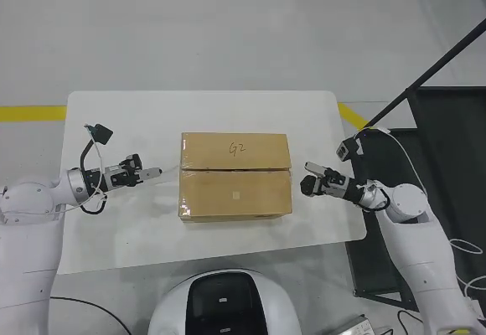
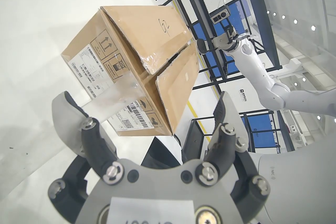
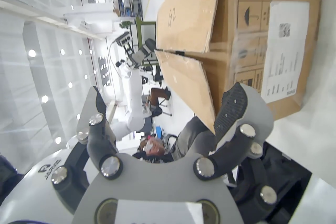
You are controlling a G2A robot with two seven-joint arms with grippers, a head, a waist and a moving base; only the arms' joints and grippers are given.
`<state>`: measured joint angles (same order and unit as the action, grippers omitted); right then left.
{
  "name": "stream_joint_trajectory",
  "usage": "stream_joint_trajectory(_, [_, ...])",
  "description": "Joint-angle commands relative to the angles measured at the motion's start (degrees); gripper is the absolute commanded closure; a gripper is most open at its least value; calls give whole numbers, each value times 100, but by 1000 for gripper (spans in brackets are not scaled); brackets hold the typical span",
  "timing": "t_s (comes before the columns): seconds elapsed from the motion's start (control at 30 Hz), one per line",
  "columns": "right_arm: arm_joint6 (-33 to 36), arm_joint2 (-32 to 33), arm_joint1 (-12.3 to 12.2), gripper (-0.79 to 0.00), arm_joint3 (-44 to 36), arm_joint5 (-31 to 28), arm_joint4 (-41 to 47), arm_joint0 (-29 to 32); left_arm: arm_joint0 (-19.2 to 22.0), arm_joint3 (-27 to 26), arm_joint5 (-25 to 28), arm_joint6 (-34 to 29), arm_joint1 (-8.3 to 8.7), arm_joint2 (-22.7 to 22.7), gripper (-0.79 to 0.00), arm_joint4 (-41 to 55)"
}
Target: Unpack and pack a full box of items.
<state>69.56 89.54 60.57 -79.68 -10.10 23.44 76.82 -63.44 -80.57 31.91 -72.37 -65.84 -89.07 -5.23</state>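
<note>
On table (image 1: 117,117): box (image 1: 235,176) | left end effector (image 1: 153,174) spread | right end effector (image 1: 307,177) spread

The box (image 1: 235,176) has both flaps closed, so what is inside is hidden. In the right wrist view a part of the box is cut off by the picture's edge, and the print on its label (image 3: 286,51) is blurred. The rack (image 1: 457,159), at the right of the top view, is cut off too.
</note>
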Motion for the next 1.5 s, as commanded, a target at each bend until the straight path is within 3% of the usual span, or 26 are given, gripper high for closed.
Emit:
stream_joint_trajectory(0.0, [317,-16,-14,-785,122,7,100,-133,0,0,0,0,0,0,-785,0])
stream_joint_trajectory(0.57, [230,-72,-10,-785,95,19,99,-167,0,0,0,0,0,0,-785,0])
stream_joint_trajectory(1.07, [369,-644,25,-785,873,-958,-61,-887,0,0,0,0,0,0,-785,0])
stream_joint_trajectory(1.47, [707,-1135,80,-785,1322,-1175,127,-1284,0,0,0,0,0,0,-785,0])
